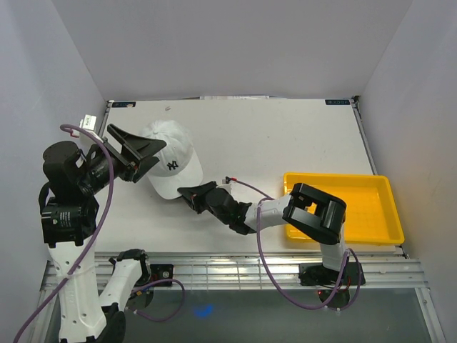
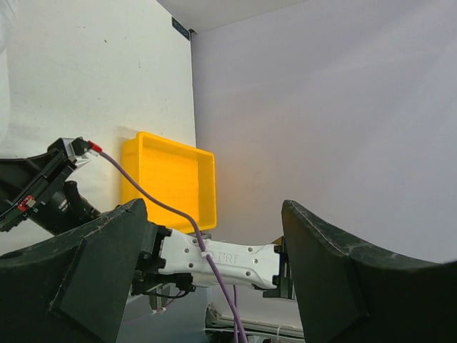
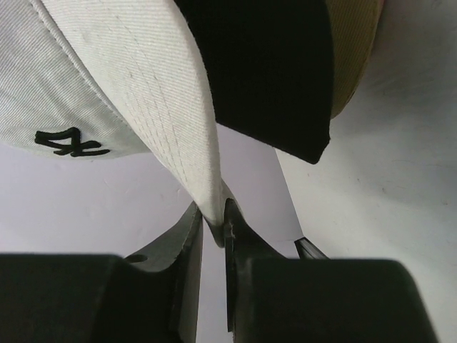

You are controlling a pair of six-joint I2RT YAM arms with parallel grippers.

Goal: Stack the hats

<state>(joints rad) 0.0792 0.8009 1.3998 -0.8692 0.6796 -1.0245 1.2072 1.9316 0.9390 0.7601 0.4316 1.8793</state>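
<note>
A white hat (image 1: 171, 161) with a dark logo lies at the table's left middle, its brim pointing toward the near edge. My right gripper (image 1: 187, 193) sits low at that brim's tip. In the right wrist view my right gripper (image 3: 213, 218) has its jaws nearly together on the white hat's (image 3: 107, 71) brim edge. Dark and tan parts of the same hat show behind it. My left gripper (image 1: 158, 152) hangs open just left of the white hat's crown. Nothing lies between its fingers in the left wrist view (image 2: 213, 207).
A yellow tray (image 1: 385, 214) stands at the right near side of the table, also seen in the left wrist view (image 2: 168, 179). The right arm (image 2: 221, 261) stretches across the near middle. White walls close in the table on three sides.
</note>
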